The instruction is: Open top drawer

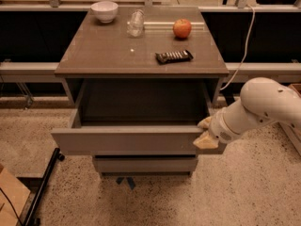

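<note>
Above the top drawer [127, 140], the table [103, 51] bears bowl [104, 11], glass [135, 23], apple [182, 28]. The drawer stands pulled out; your tool [205, 132], jaws shut, straddles its front panel.

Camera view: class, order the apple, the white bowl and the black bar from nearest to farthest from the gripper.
The gripper sits at the top drawer's front right corner.
1. Black bar, tabletop front right.
2. Apple, back right.
3. White bowl, back left corner.
</note>
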You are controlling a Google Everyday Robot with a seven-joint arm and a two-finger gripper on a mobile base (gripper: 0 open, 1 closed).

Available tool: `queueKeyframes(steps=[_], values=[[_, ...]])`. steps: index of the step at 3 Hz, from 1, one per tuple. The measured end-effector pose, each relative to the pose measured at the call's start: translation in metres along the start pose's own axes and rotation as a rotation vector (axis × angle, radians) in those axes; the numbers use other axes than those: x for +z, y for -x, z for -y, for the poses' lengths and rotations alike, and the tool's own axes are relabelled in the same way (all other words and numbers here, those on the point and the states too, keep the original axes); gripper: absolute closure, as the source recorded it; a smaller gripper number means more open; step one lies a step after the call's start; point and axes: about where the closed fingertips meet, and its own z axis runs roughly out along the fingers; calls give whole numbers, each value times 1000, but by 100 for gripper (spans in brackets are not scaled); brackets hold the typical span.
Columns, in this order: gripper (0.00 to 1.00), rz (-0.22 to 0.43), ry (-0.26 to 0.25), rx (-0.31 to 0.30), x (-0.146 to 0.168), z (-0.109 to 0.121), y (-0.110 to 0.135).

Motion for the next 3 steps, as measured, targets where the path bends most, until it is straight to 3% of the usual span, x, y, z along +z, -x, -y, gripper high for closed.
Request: queueKeyframes(steps=[3], values=[[100,0,0,0,-9,0,5]])
